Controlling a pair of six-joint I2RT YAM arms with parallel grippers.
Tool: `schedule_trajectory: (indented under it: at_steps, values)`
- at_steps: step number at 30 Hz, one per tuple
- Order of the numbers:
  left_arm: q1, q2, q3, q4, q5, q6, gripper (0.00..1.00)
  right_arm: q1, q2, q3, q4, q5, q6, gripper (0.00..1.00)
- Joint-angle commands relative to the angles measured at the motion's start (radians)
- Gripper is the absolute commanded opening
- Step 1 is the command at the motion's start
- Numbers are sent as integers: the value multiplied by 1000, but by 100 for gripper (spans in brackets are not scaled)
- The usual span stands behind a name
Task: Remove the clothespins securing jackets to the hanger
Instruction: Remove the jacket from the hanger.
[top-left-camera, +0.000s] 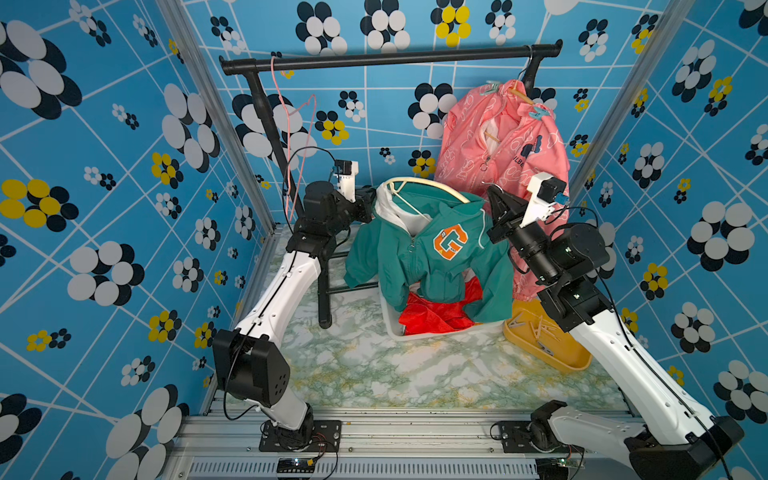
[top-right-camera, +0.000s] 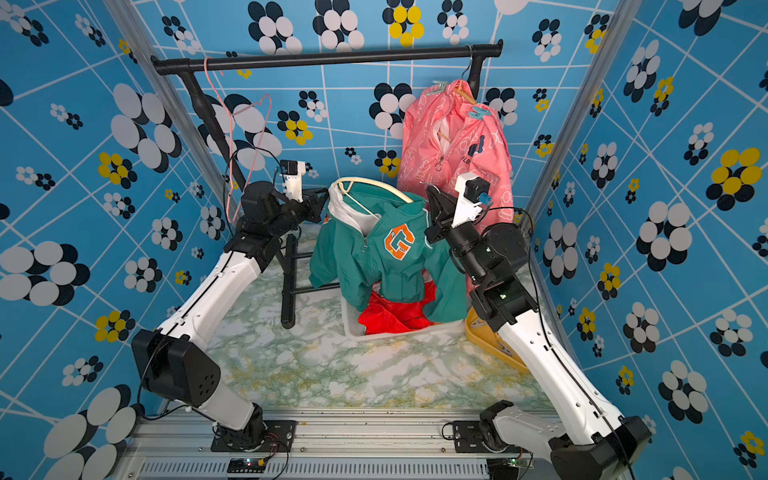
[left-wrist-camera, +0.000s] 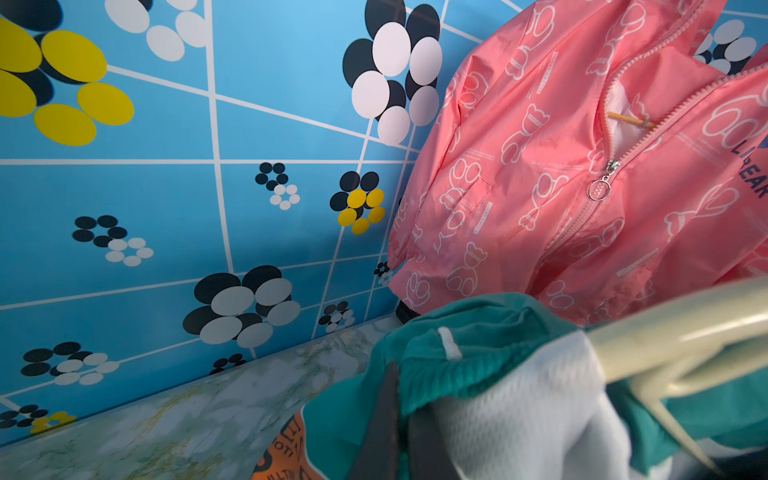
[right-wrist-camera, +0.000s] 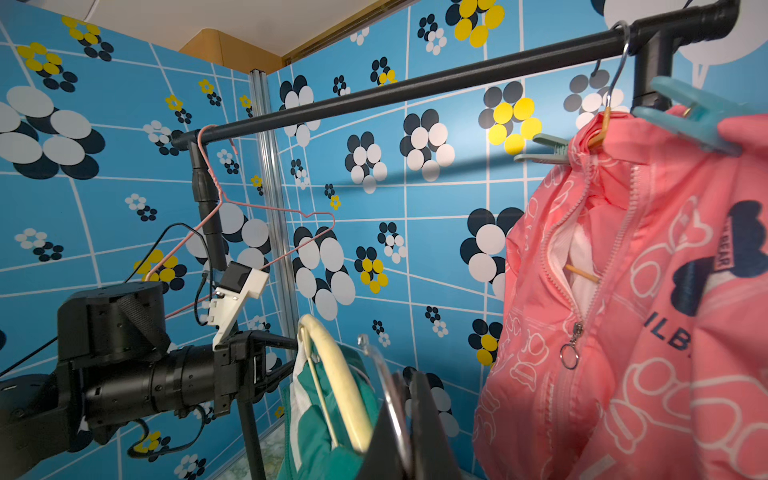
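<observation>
The soft pink jacket (top-left-camera: 503, 141) hung from the rail (top-left-camera: 374, 60). My left tool (left-wrist-camera: 397, 376) pinched the collar of the green jacket (top-left-camera: 436, 257), and my right tool (right-wrist-camera: 405, 384) pinched the hook of the cream hanger (top-left-camera: 440, 187). Two teal clothespins (right-wrist-camera: 690, 116) sat on the pink shoulders. They looked light and springy, and I judged the flared tails the place to squeeze.

Open tabletop (top-left-camera: 415, 374) fills the lower middle of the frame; the black rail (top-left-camera: 390, 58) is bare between the pink wire hanger (top-left-camera: 307, 137) and the pink jacket (top-left-camera: 503, 141), upper right. The green jacket (top-left-camera: 432, 257) on its cream hanger (top-left-camera: 440, 186) and the white bin (top-left-camera: 392, 322) block the centre.
</observation>
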Motion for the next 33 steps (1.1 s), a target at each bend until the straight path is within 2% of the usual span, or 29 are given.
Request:
schedule_trajectory:
  at_steps: [1,8,14,21,24,27,29,33]
  values:
    - [64,60,-44,-45,-249,29,0,-65,-145,44,253,199,-51,0]
    - [66,144,-21,-51,-272,44,0,-77,-245,-17,228,263,-129,0]
    - [42,80,-61,28,-171,-3,0,-77,-187,9,187,239,-101,0]
    - [-100,-190,-121,82,-101,87,0,-77,-22,52,281,233,43,0]
    - [-169,-246,-102,72,-42,111,0,-77,42,77,322,262,142,0]
    - [-229,-245,-67,60,7,117,0,-76,95,76,344,302,258,0]
    - [-269,-227,-43,52,-1,139,0,-77,116,63,345,331,325,0]
    - [-312,-142,22,38,22,128,0,-77,95,-26,377,410,404,0]
